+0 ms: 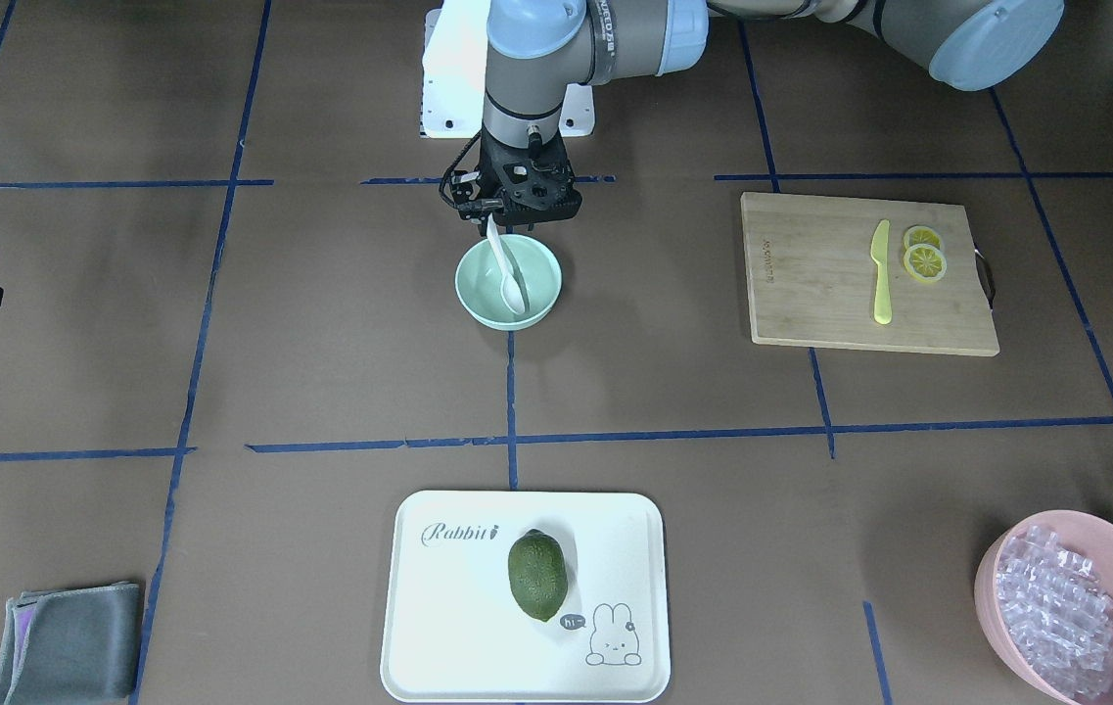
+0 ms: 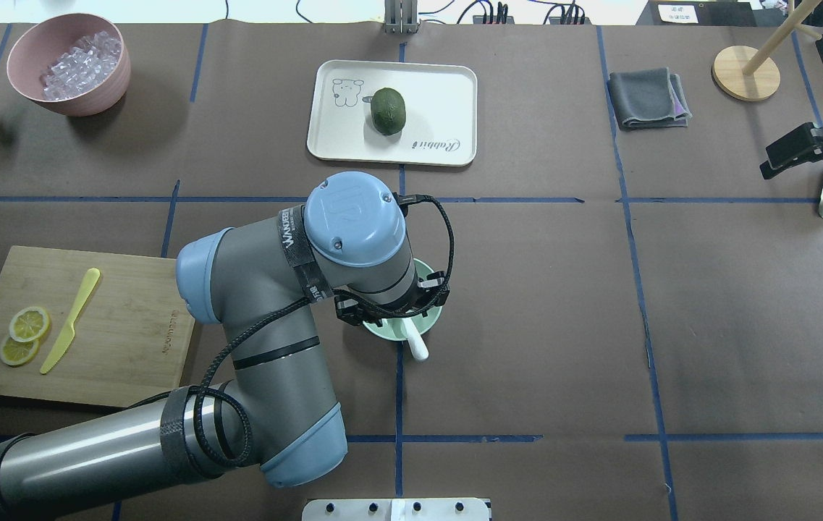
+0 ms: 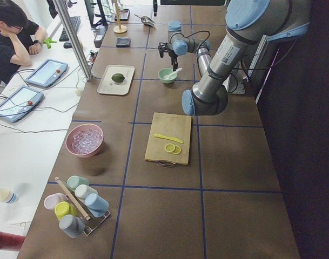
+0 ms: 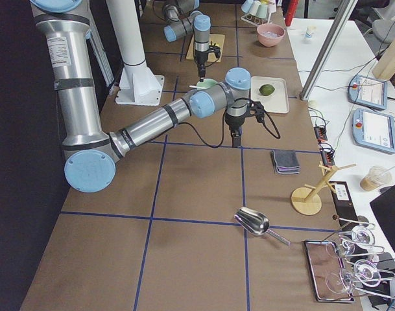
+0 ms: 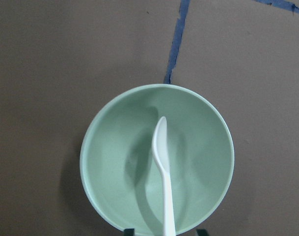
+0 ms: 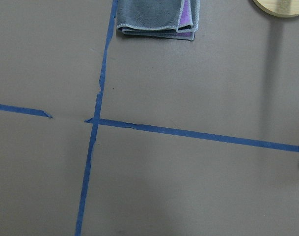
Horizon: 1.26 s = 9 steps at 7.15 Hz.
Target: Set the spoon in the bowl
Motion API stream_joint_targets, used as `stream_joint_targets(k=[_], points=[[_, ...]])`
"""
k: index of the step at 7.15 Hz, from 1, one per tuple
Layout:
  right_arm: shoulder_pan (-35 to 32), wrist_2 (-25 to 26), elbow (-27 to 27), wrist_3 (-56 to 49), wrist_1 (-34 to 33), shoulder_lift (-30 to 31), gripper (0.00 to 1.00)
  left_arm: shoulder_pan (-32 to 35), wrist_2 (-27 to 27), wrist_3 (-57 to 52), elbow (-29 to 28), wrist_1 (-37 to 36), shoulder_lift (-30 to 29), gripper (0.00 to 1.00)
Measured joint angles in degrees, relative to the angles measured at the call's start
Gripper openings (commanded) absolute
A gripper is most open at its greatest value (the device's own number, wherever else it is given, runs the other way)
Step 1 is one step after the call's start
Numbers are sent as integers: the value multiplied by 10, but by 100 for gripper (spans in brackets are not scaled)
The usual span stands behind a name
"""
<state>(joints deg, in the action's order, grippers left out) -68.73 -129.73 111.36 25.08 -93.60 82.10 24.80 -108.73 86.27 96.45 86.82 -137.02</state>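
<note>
The white spoon [image 1: 512, 289] lies in the pale mint-green bowl [image 1: 474, 299], scoop on the bowl's floor, handle leaning up over the rim on the robot's side. In the left wrist view the spoon [image 5: 161, 147] runs up the middle of the bowl [image 5: 110, 147]. My left gripper [image 1: 502, 227] hovers just above the bowl's near rim; it is open, its two fingertips [image 5: 130, 231] well apart on either side of the handle and not touching it. In the overhead view the handle's end [image 2: 418, 350] sticks out past the bowl [image 2: 431, 278]. My right gripper [image 2: 795, 153] hangs far right, empty; its jaws are open.
A wooden cutting board [image 1: 811, 284] holds a yellow knife [image 1: 880, 271] and lemon slices [image 1: 924, 260]. A white tray [image 1: 439, 627] carries an avocado [image 1: 536, 575]. A pink bowl [image 1: 1011, 641] of clear cubes and a grey cloth [image 1: 67, 641] lie at the far edge.
</note>
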Motion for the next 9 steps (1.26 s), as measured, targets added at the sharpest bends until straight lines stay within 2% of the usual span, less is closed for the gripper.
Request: stream_joint_targets(k=[2,4,6,7,9], points=[[0,-1,1,0,0,1,100,2,0,-1,7,-4,4,100],[-12,-12,0,-19,1,15,100,27,-9,-35,70,-33,53,100],[-50,-30,-4,-100,1,52,100,96,-47,-162,151,-101,123,100],[-77,-37,-18,-157,1,72,100,144,-80,-235,167,-114,156,100],[-144,-63,-79,-268,1,91,100,241,-152,-372,174,-120,213,100]])
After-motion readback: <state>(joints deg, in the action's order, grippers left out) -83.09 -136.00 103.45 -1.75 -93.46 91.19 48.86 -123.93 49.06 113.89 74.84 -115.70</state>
